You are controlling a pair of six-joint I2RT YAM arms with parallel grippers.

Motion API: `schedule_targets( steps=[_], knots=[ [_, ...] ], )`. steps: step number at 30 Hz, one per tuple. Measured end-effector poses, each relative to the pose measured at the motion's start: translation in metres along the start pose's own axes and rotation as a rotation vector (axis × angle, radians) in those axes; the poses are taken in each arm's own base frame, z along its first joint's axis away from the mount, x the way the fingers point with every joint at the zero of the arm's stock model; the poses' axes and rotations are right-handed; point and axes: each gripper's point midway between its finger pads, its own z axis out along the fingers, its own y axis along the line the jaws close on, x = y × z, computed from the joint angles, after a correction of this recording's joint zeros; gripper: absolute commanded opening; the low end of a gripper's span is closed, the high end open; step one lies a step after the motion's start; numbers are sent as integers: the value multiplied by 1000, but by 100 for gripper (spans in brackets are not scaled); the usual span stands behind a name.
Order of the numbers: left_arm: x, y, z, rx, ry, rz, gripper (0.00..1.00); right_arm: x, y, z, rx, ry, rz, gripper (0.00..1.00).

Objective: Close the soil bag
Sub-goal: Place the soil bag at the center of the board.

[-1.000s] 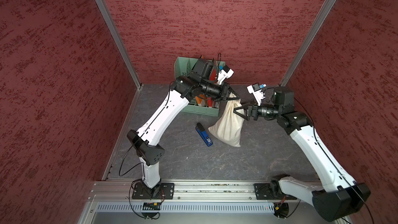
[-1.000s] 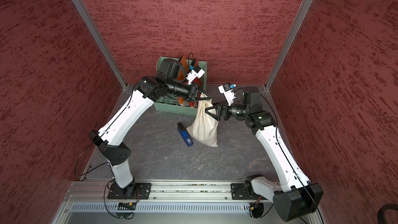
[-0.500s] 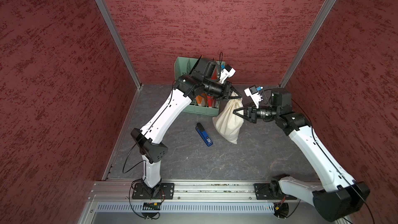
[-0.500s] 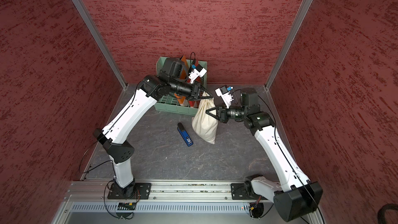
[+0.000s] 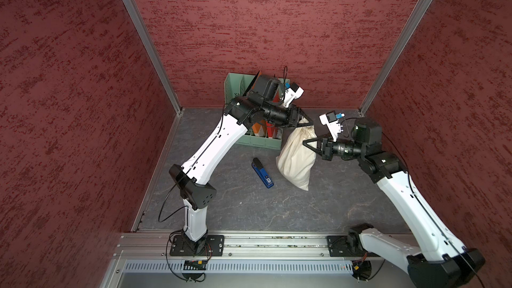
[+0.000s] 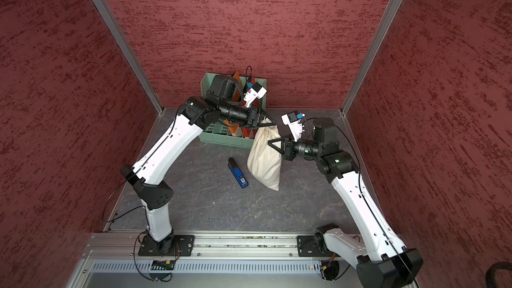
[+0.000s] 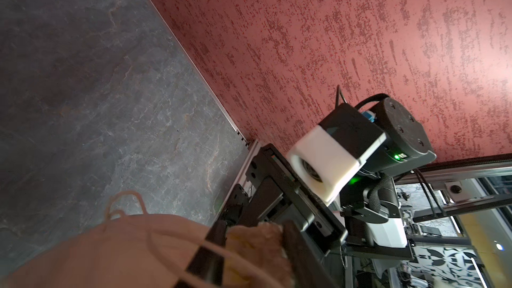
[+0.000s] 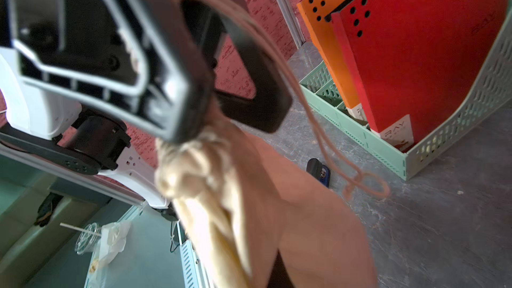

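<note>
In both wrist views the soil bag (image 7: 110,250) is blurred and cut off at the frame edge. At the far edge of the desk (image 5: 277,211) the left arm (image 5: 221,139) hides much of the green file tray (image 5: 235,84). Whether the right gripper (image 5: 304,142), tips closed, pinches cloth or cord is too small to tell.

Matt, creased cream cloth soil bag (image 5: 295,159)

Soil bag (image 5: 295,162) at frame centre, neck toward the top. Stapler (image 5: 262,173) on the bench (image 5: 249,211) just left of it, apart. Rack (image 5: 235,87) behind both, against the back wall (image 5: 277,37), boards (image 5: 261,131) standing in it. Left gripper (image 5: 303,121) at the neck; right gripper (image 5: 306,143) just below, on the bag's right.
</note>
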Motion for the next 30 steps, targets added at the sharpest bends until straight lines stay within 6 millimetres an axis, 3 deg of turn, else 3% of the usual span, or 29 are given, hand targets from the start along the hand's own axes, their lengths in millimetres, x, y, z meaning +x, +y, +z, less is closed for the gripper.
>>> schedule_targets(
  steps=[1, 6, 13, 21, 30],
  knots=[
    [0, 1, 0, -3, -3, 5, 100, -3, 1, -2, 5, -15, 0, 0],
    [-3, 3, 0, -21, -15, 17, 100, -17, 5, -9, 31, -78, -15, 0],
    [0, 7, -7, -38, -22, 13, 100, -24, -5, -11, 94, -113, -3, 0],
    [1, 17, -30, -73, -54, -13, 100, -36, -17, -15, 180, -168, 24, 0],
    [4, 32, -56, -130, -112, -29, 100, -68, -25, -27, 293, -257, 27, 0]
  ],
)
